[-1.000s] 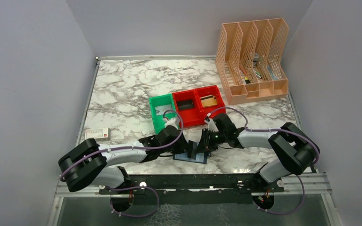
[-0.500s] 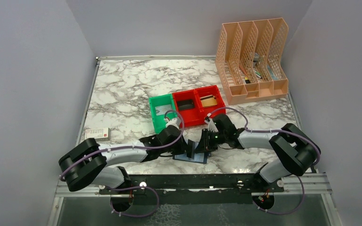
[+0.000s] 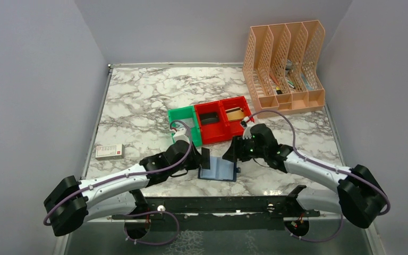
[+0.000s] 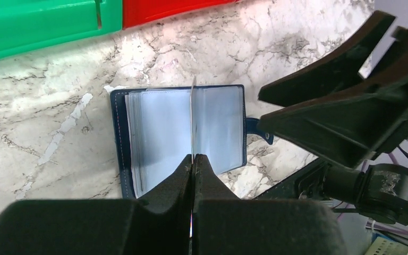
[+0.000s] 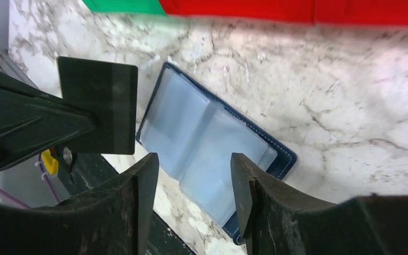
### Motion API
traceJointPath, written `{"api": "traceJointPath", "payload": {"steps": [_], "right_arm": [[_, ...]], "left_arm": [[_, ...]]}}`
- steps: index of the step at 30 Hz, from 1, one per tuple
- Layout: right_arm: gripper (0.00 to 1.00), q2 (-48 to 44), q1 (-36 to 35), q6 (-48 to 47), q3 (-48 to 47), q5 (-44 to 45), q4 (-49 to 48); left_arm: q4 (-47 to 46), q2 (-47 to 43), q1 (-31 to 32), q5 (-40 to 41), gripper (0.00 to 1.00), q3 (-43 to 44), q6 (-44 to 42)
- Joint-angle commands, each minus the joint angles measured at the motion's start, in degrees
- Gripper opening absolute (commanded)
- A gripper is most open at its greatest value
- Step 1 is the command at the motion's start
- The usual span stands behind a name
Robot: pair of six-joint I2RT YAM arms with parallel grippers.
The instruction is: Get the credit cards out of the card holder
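The navy card holder (image 3: 218, 170) lies open and flat on the marble, its pale blue sleeves up; it also shows in the left wrist view (image 4: 159, 133) and the right wrist view (image 5: 207, 141). My left gripper (image 3: 200, 158) is shut on a dark card (image 3: 206, 158), held above the holder's left side. In the left wrist view the card (image 4: 193, 119) shows edge-on between the closed jaws (image 4: 193, 158); in the right wrist view it is a dark rectangle (image 5: 98, 103). My right gripper (image 3: 232, 152) is open and empty above the holder's right side (image 5: 194, 162).
A green bin (image 3: 182, 127) and two red bins (image 3: 224, 121) stand just behind the holder. A peach file organizer (image 3: 284, 66) stands at the back right. A small white box (image 3: 109, 151) lies at the left. The black rail (image 3: 218, 204) runs along the near edge.
My left gripper has drawn back to the left with the dark card, now out of the holder. My right gripper has lifted away to the right. The holder now lies flat open.
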State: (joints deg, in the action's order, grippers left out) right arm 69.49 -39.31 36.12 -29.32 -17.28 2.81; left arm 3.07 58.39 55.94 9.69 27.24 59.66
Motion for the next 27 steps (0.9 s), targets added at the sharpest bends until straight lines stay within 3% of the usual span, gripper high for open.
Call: {"api": "traceJointPath", "payload": {"steps": [1, 6, 12, 16, 20, 27], "right_arm": [[0.55, -5.74, 0.02, -1.31, -0.77, 8.22, 1.44], [0.58, -9.04, 0.03, 2.77, 2.3, 9.49, -4.04], [0.63, -12.56, 0.03, 4.44, 8.79, 7.96, -16.56], [0.63, -12.11, 0.07, 3.84, 7.63, 0.79, -18.01], [0.62, -8.06, 0.11, 8.23, 3.96, -2.27, -13.05], [0.62, -5.78, 0.97, 13.18, 7.68, -11.58, -27.51]], "left_arm": [[-0.04, -2.09, -1.01, 0.98, 0.0, -1.24, -1.95], [-4.45, -2.06, -5.18, -6.5, 0.0, -2.08, -3.0], [-17.6, -5.09, -10.67, -16.32, 0.0, -7.38, -1.67], [-22.13, -5.57, -11.56, -19.26, 0.0, -9.37, -0.93], [-25.07, -5.98, -11.56, -20.91, 0.0, -9.98, -0.74], [-29.83, -6.57, -11.56, -23.73, 0.0, -10.55, -0.36]]}}
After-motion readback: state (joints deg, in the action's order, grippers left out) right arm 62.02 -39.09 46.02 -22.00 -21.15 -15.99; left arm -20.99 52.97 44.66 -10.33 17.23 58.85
